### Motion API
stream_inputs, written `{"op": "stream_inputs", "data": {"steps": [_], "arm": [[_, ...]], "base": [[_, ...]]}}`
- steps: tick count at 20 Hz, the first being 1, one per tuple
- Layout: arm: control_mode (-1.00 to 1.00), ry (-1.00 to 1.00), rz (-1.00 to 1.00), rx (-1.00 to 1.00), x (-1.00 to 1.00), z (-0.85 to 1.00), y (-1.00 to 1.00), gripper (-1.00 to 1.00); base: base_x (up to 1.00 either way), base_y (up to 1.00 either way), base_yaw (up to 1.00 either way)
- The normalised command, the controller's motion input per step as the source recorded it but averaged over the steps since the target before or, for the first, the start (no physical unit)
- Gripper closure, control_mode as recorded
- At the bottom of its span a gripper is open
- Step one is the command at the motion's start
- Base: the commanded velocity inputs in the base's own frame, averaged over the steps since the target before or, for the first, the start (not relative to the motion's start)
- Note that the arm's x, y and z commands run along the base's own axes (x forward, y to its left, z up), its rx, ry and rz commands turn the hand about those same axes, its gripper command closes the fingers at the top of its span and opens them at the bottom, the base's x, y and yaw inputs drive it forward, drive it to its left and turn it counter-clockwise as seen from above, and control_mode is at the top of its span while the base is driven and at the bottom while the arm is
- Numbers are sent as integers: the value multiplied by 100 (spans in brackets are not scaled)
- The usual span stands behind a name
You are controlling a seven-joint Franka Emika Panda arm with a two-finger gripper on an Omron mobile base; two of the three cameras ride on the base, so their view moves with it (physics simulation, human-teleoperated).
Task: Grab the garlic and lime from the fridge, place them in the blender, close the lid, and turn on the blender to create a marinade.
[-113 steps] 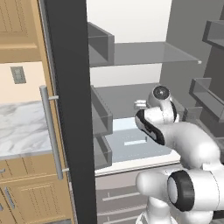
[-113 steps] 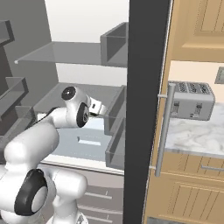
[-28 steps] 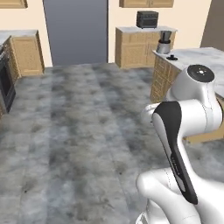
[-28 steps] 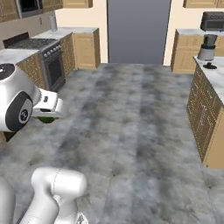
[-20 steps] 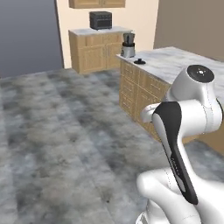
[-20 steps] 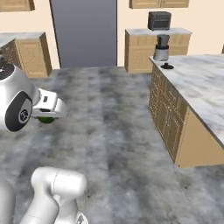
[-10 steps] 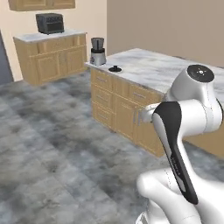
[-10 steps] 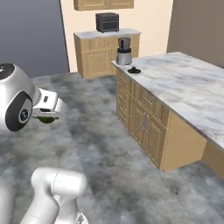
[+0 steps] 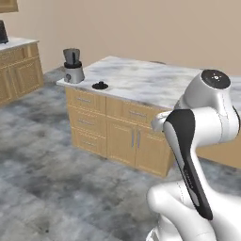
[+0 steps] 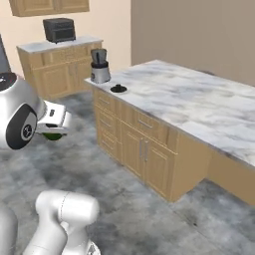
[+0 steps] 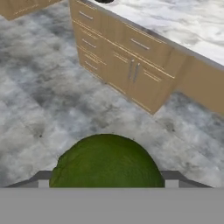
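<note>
The dark green lime [image 11: 107,164] sits between my gripper's [image 11: 107,177] two finger tips, with the jaws shut on it. From the right base, the lime [image 10: 50,135] hangs under the hand, low over the floor and left of the island. The blender [image 9: 73,66] [image 10: 100,66] stands on the island's near corner, its dark jar uncovered. The black lid [image 9: 100,85] [image 10: 118,89] lies flat on the marble just beside it. A sliver of the dark fridge [image 10: 2,55] shows at the left edge. The garlic is out of view.
The marble-topped island [image 10: 199,107] with wooden drawers and doors [image 11: 131,61] runs from centre to right. A back counter [image 10: 55,60] carries a dark toaster oven [image 10: 59,30]. Grey stone floor [image 9: 52,179] lies open between me and the island.
The whole picture has swung: the base has turned and driven from the fridge toward the island, which now looms closer. The lime stays in the gripper.
</note>
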Motion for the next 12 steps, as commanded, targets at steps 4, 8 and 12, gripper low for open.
{"op": "stream_inputs", "data": {"steps": [4,8,12], "arm": [[100,0,0,0,0,0,0,100],[100,0,0,0,0,0,0,100],[100,0,0,0,0,0,0,100]], "base": [[100,100,-44],[88,100,-37],[82,100,-37]]}}
